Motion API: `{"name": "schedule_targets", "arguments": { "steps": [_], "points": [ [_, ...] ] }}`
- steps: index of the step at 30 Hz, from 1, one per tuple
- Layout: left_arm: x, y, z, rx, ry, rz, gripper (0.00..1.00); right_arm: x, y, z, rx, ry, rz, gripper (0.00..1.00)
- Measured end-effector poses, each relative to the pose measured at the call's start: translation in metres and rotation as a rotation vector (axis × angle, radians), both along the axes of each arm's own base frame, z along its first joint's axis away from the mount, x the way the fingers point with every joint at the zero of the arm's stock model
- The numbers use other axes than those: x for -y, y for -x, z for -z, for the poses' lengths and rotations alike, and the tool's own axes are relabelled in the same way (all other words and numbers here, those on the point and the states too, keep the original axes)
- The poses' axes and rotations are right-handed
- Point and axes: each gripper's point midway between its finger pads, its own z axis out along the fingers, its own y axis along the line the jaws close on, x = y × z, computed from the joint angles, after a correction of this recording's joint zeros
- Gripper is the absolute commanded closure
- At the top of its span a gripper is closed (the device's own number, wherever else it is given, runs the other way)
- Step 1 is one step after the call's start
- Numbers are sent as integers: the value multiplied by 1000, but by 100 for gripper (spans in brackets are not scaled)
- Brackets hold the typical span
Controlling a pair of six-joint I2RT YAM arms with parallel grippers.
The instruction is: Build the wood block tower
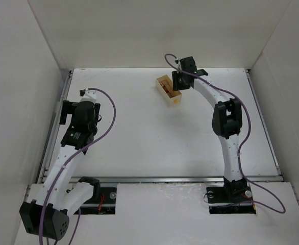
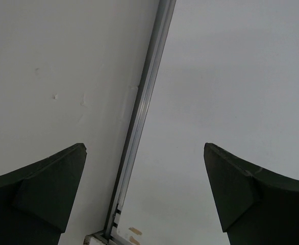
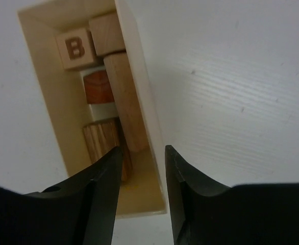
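Note:
No wood block tower stands in any view. A pale yellow wooden box [image 1: 169,91] lies at the back middle of the table. In the right wrist view the box [image 3: 138,61] holds a "B" letter block [image 3: 77,48], a tan cube [image 3: 107,34], a long tan block [image 3: 126,102], a reddish-brown block [image 3: 98,88] and a striped cylinder [image 3: 101,137]. My right gripper [image 3: 143,149] is open over the box's near end, with its jaws on either side of the box's right wall, holding nothing; it also shows from above [image 1: 179,80]. My left gripper [image 2: 144,153] is wide open and empty.
The left gripper [image 1: 88,94] hangs near the table's left edge, above a metal rail [image 2: 144,102] that runs along it. White walls enclose the table on the left, back and right. The box sits askew on the white tabletop [image 1: 154,138].

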Motion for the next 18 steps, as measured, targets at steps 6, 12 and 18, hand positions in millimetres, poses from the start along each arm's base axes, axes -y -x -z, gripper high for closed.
{"name": "schedule_targets", "arguments": {
  "steps": [6,12,18],
  "points": [
    [2,-14,22,-84,-28,-5,0,-10,16,24,-43,67,-27,68],
    [4,-26,38,-154,-40,-15,0,-8,16,36,-49,109,-24,91],
    [4,-27,38,-152,-30,-29,0,-3,15,43,-36,144,0,100]
  ]
}}
